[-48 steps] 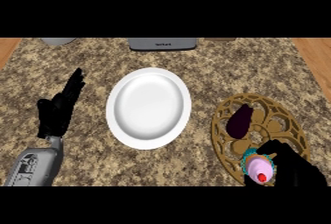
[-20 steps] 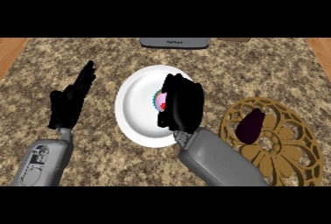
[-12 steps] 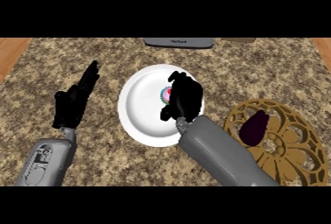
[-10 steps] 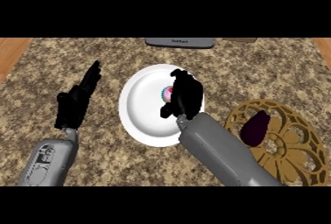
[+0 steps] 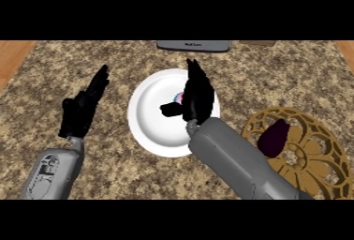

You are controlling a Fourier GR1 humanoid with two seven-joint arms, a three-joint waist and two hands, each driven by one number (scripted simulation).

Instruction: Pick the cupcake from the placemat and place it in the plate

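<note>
The white plate lies at the middle of the counter. My right hand hovers over the plate's right half with its fingers straight and pointing away from me, open. Only a small pink and blue sliver of the cupcake shows on the plate at the hand's left edge; the rest is hidden behind the hand. The gold openwork placemat lies at the right with a dark purple eggplant on it. My left hand rests open at the left, fingers up.
A grey appliance stands at the counter's back edge, with another object's corner to its right. Wooden floor shows past the counter's left edge.
My right hand carried the cupcake from the placemat to the plate, then uncurled its fingers from it; they now stand straight above it. The left hand has stayed still.
</note>
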